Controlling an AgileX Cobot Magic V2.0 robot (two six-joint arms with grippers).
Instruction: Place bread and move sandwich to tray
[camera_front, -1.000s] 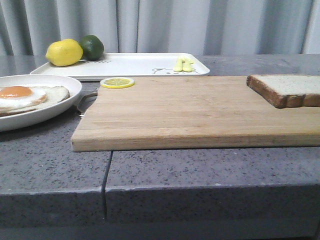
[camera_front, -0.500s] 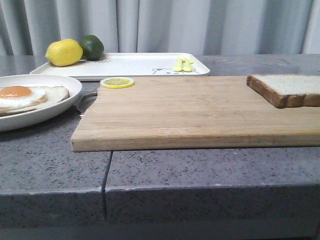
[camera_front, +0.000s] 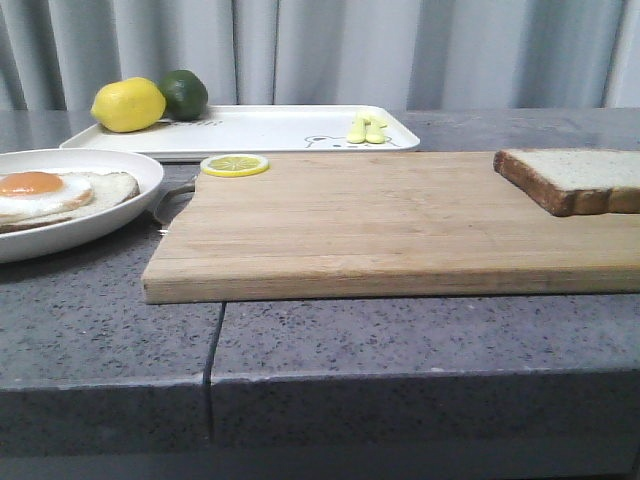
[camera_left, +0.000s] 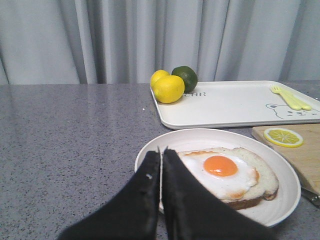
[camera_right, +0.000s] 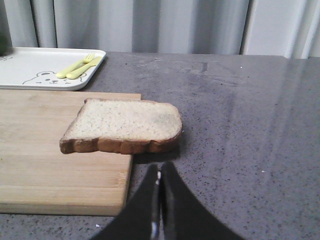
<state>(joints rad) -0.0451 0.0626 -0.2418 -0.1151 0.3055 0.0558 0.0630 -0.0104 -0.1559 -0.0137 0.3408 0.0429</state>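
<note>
**Counter at rest, both claws pressed together**

Nothing has moved since the earlier front views: every item lies where it did. On the grey counter (camera_front: 400, 340) the bread (camera_front: 580, 178) lies flat at the right end of the wooden cutting board (camera_front: 380, 225), its right part cut off by the front view's edge; the right wrist view shows that end overhanging the board's edge. The sandwich (camera_front: 55, 195) sits on its round plate at the left, partly cropped, the egg on top of a bread slice whose underside is hidden. Beyond the board lies the tray (camera_front: 260, 130), carrying two lemons (camera_front: 128, 105), a lime (camera_front: 184, 94) and small yellow cutlery (camera_front: 366, 129). A lemon slice (camera_front: 234, 165) rests on the board's far left corner. Neither arm appears in the front view. The left claw (camera_left: 161, 152) has its fingers pressed together, empty, over the plate's near rim. The right claw (camera_right: 159, 175) is likewise pressed together, empty, near the bread.
</note>
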